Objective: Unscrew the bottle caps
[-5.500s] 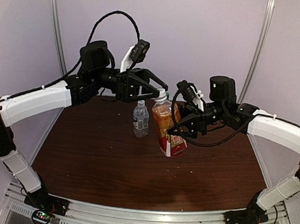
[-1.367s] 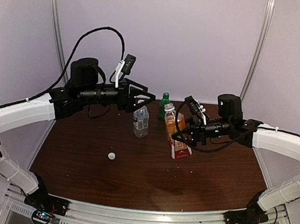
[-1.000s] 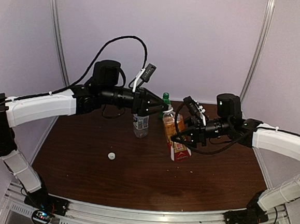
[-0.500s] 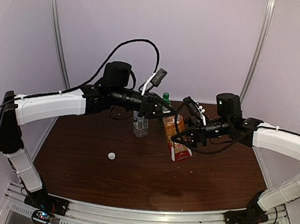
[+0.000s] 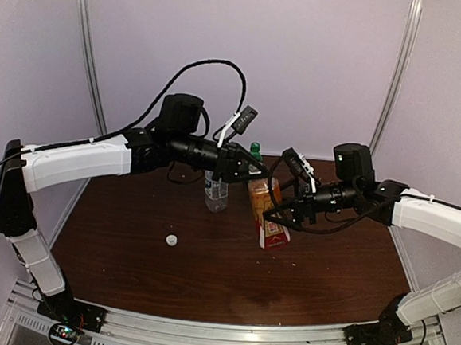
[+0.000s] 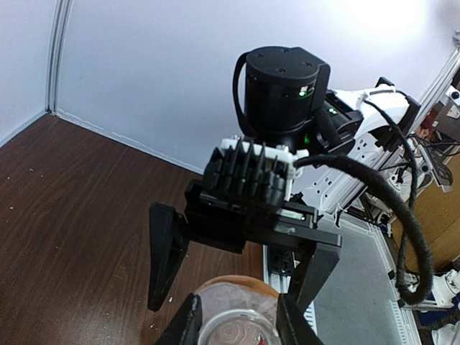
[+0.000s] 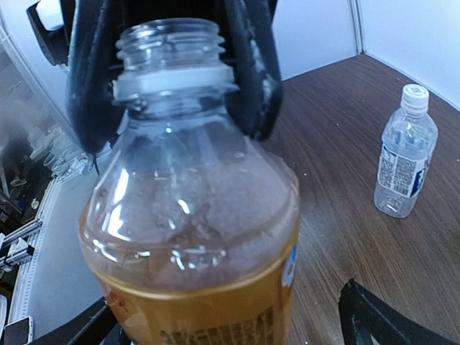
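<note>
The amber bottle (image 5: 272, 233) with a red label is held a little tilted in the air over mid-table, its neck (image 7: 169, 44) uncapped. My left gripper (image 5: 256, 173) is shut on that neck, one finger (image 7: 248, 79) on each side. My right gripper (image 5: 269, 213) is open around the bottle's body, its fingers (image 7: 377, 316) apart from the plastic. A loose white cap (image 5: 172, 239) lies on the table to the left. The clear water bottle (image 5: 215, 191) keeps its white cap (image 7: 415, 91). The green bottle (image 5: 253, 153) stands behind, mostly hidden by my left arm.
Brown wooden table (image 5: 166, 279) with pale walls close behind and at both sides. A metal rail (image 5: 218, 335) runs along the near edge. My left arm's black cable (image 5: 199, 66) loops above the bottles.
My left gripper moved down and shut on the amber bottle's neck. My right gripper let go of the bottle's body and opened wide.
</note>
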